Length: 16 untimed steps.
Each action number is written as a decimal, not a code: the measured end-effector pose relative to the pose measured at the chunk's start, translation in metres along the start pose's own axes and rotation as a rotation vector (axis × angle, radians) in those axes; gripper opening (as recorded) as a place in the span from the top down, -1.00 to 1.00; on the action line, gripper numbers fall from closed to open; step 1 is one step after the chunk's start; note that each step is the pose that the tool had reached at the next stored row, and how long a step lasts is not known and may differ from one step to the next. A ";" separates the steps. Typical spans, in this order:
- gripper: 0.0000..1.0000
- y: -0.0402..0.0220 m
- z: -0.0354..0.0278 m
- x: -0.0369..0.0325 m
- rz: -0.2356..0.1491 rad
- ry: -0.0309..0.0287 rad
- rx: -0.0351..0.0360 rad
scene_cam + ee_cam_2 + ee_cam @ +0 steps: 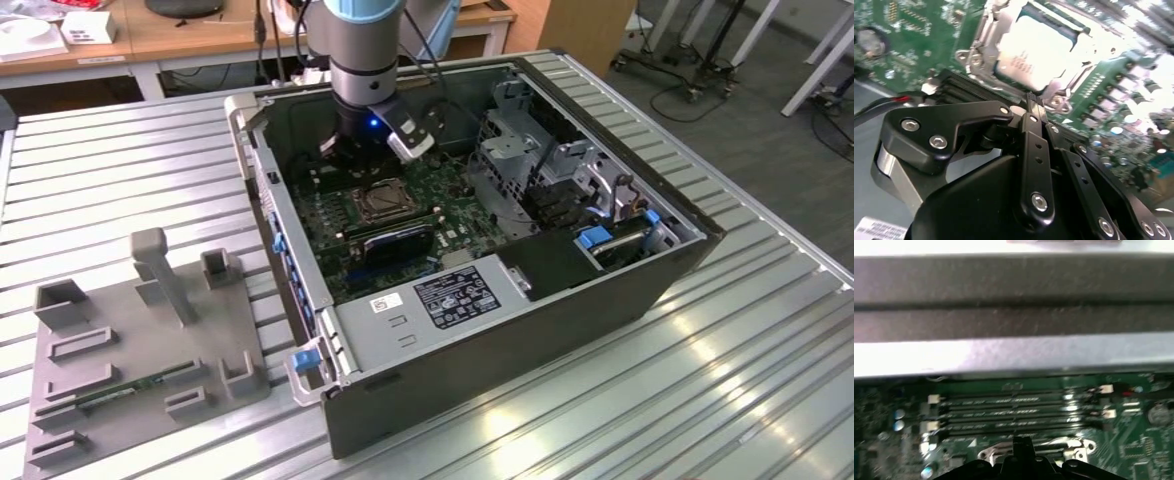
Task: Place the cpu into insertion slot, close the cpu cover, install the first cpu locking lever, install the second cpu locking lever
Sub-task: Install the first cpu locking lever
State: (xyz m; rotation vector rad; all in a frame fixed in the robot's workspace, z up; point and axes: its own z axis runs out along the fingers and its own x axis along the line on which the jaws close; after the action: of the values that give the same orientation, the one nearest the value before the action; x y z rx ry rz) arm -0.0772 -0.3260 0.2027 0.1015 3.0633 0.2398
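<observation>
The cpu [1034, 50] lies flat in the insertion slot [380, 203] on the green motherboard, its pale face up. The silvery cpu cover [985, 37] lies down around it as a frame, and the chip shows through its cut-out. My gripper [1032, 101] hangs just above the board at the socket's edge, on the side of the memory slots. Its black fingertips are pressed together with nothing between them. In the first wrist view the gripper [1021, 442] points at the socket's metal rim. In the exterior view the gripper [350, 160] is low inside the open case. How the locking levers stand I cannot tell.
Long black memory slots [1014, 412] run beside the socket, with the case wall [1014, 315] just beyond. A metal drive cage [514, 150] and the power supply [441, 300] crowd the case. A grey fixture [134, 340] sits on the slatted table at the exterior view's left.
</observation>
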 end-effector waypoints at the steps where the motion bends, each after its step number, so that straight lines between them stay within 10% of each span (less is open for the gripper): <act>1: 0.79 0.0001 -0.0005 0.0000 0.001 0.0071 0.0070; 7: 0.79 0.0014 -0.0089 -0.0005 0.004 0.0340 0.0264; 16: 0.79 0.0015 -0.0094 -0.0011 0.004 0.0357 0.0281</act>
State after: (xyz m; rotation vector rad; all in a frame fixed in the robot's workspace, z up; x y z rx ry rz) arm -0.0767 -0.3260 0.2122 0.1056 3.1029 0.2011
